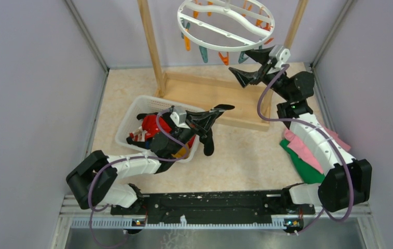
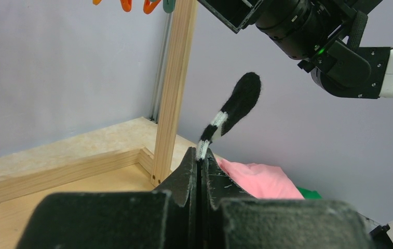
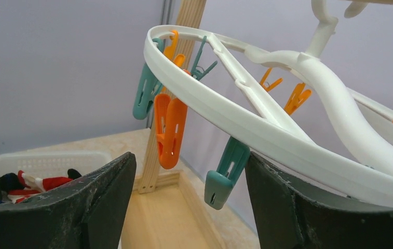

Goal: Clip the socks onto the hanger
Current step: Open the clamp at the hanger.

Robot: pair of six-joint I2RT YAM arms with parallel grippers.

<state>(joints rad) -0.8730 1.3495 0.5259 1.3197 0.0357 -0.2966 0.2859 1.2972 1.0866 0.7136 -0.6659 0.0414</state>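
The left gripper (image 2: pixel 200 163) is squeezed shut on a black sock (image 2: pixel 235 101) with white stripes. At nine o'clock, more socks (image 1: pixel 147 127) lie in a basket (image 1: pixel 126 122). At one o'clock, the right gripper (image 1: pixel 250 65) is open wide, just under the hanger (image 3: pixel 225 111).

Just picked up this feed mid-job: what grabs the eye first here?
First, the left hand, shut on a black fabric sock with white stripes, just right of the white mesh plastic basket. Then, at the back, the open right hand sits just below the white round plastic drying ring with its dangling orange and teal pegs.
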